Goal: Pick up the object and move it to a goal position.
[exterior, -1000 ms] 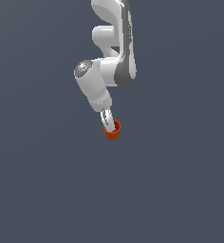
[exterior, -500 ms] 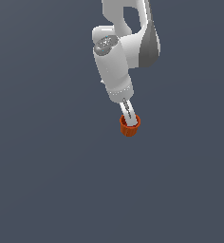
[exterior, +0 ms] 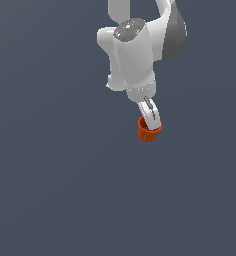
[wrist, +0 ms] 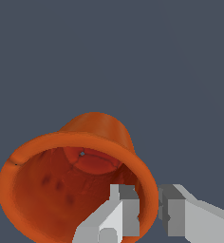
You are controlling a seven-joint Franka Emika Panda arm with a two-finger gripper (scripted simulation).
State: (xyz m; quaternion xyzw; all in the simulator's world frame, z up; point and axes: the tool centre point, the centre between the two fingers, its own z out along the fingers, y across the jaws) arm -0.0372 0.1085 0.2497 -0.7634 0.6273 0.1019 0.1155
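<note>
The object is a small orange-red cup (exterior: 148,131) with a flared rim. It hangs below the white arm's wrist in the exterior view, against a plain grey-blue background. My gripper (exterior: 151,121) is shut on the cup's rim wall, one finger inside and one outside. In the wrist view the cup (wrist: 61,175) fills the lower left of the frame, open mouth toward the camera, and my gripper (wrist: 148,213) pinches its rim between the two grey-white fingers (wrist: 118,218). The cup is tilted. No goal mark shows.
The white arm's wrist and link (exterior: 132,55) fill the upper middle of the exterior view. A plain grey-blue surface (exterior: 50,190) lies all around, with no other objects or edges in view.
The arm has moved toward the exterior view's right with the cup held in the gripper, and it now appears larger and nearer to the camera. The grip is unchanged.
</note>
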